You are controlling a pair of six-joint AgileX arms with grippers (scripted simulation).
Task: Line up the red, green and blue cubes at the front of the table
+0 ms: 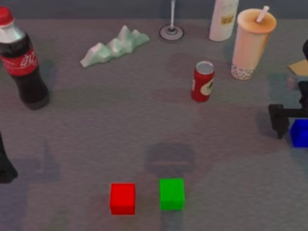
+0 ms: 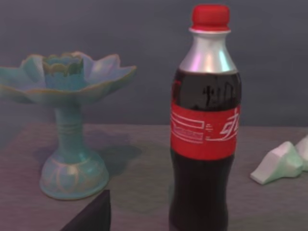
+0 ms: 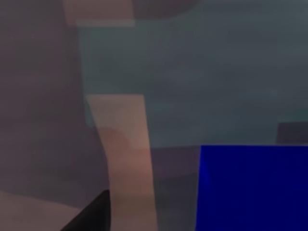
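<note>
Right gripper [image 1: 288, 126]: at the top view's right edge, beside the small matte deep-blue cube [image 1: 299, 133]; finger state can't be told.
Left gripper [image 1: 6, 166]: parked at the left edge.
Blue cube: right edge, mid-depth, well apart from the other two.
Red matte cube [image 1: 122, 198], green matte cube [image 1: 172, 193]: side by side at the front of the dull grey table [image 1: 96, 120], small gap.
Handling: likely light, rigid, not fragile; pinch across two opposite flat faces, centred.
Count: 3 cubes, 1 per colour; 2 placed, 1 left.
</note>
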